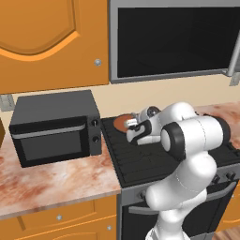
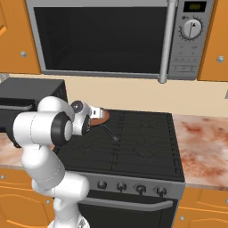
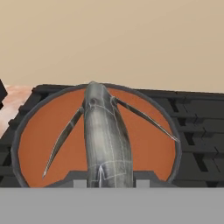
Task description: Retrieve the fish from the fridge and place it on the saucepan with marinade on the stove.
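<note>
Left base view: the gripper (image 1: 132, 124) hangs over the stove (image 1: 140, 159), at the pan (image 1: 123, 123). Right base view: the pan (image 2: 100, 116) sits on the stove's (image 2: 147, 142) rear-left part. Hand view: the fish (image 3: 105, 140), clamped by the closed gripper, juts forward over the pan's (image 3: 39, 131) reddish marinade.

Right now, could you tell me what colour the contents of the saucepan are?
Reddish-orange, filling the saucepan beneath the grey fish; the hand view shows it best.

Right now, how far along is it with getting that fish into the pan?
Done: the fish is out of the fridge and over the stove. In hand: the end effector is shut on it, above the saucepan with marinade. Left: lower, release and withdraw.
</note>
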### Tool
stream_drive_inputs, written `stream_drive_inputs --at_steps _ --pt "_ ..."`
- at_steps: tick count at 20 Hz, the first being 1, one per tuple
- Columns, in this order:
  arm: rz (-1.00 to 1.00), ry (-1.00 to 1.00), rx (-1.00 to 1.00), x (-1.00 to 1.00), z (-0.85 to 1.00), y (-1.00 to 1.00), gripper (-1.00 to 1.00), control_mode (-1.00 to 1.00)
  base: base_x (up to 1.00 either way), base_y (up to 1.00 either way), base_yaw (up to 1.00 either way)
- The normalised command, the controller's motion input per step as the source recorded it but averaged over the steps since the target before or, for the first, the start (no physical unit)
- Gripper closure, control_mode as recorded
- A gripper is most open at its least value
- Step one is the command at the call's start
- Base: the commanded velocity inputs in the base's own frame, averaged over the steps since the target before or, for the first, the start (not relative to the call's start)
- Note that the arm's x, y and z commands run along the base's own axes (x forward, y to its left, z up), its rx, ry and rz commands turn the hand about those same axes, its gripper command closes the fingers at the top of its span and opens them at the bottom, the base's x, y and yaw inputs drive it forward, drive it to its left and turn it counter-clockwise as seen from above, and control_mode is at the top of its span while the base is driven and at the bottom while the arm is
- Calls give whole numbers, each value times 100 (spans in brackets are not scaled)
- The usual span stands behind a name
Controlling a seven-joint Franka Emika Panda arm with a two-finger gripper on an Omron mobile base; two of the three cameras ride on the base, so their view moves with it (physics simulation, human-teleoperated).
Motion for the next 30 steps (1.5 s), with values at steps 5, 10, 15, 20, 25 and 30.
stream_drive_inputs --at_steps 5,10,15,20,25,30 --pt "0 0 0 0 -8 0 100 -100 0 0 0" --pt "0 0 0 0 -5 0 100 -100 0 0 0" --pt "0 0 0 0 -1 0 100 -100 0 0 0" --pt "0 0 0 5 -3 0 100 -100 0 0 0" --pt "0 0 0 16 0 0 100 -100 0 0 0" --pt "0 0 0 16 0 0 100 -100 0 0 0"
